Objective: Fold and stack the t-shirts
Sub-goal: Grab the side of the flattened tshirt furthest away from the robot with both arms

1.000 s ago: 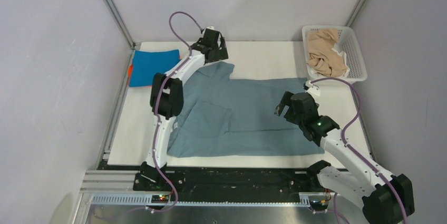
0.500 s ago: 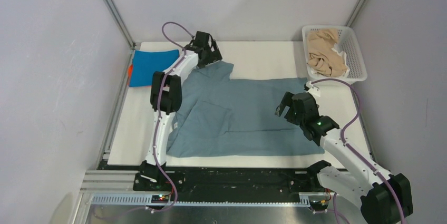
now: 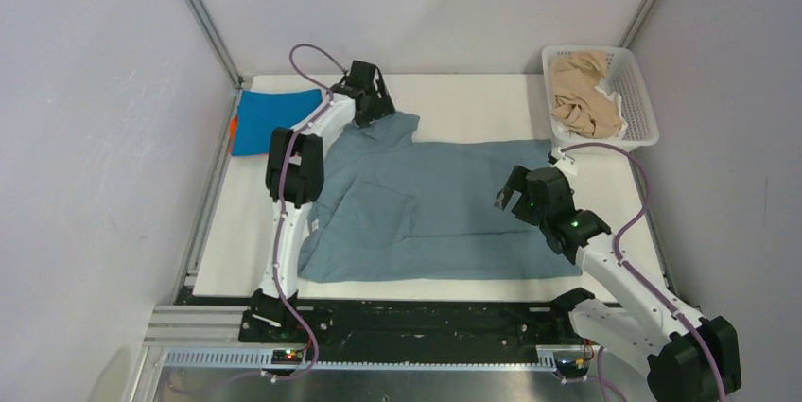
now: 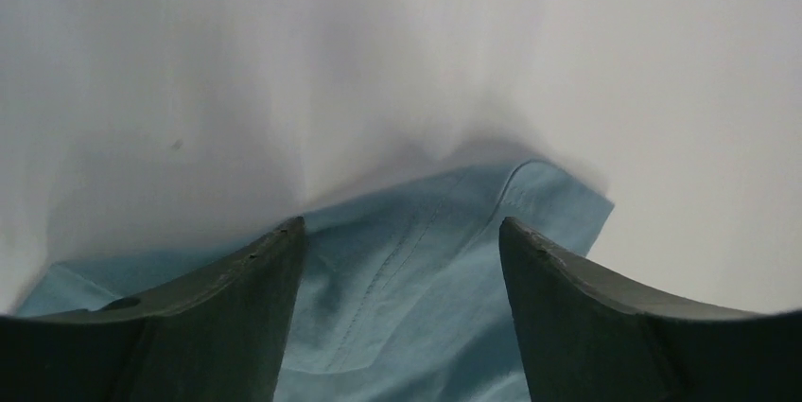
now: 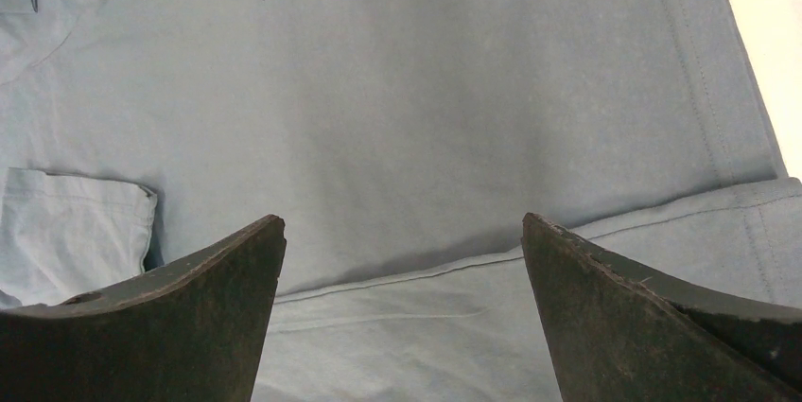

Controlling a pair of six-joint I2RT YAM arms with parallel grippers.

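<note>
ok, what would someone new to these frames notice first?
The big grey-blue shirt spread flat across the middle of the table, with the left hand open over its far-left sleeve and the right hand open above its right half. Then the folded blue shirt at the far left edge, and the white basket of beige shirts at the far right corner.

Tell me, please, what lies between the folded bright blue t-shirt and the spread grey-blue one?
Only a bare strip of white table, which the left arm reaches across; the top view shows it.
</note>
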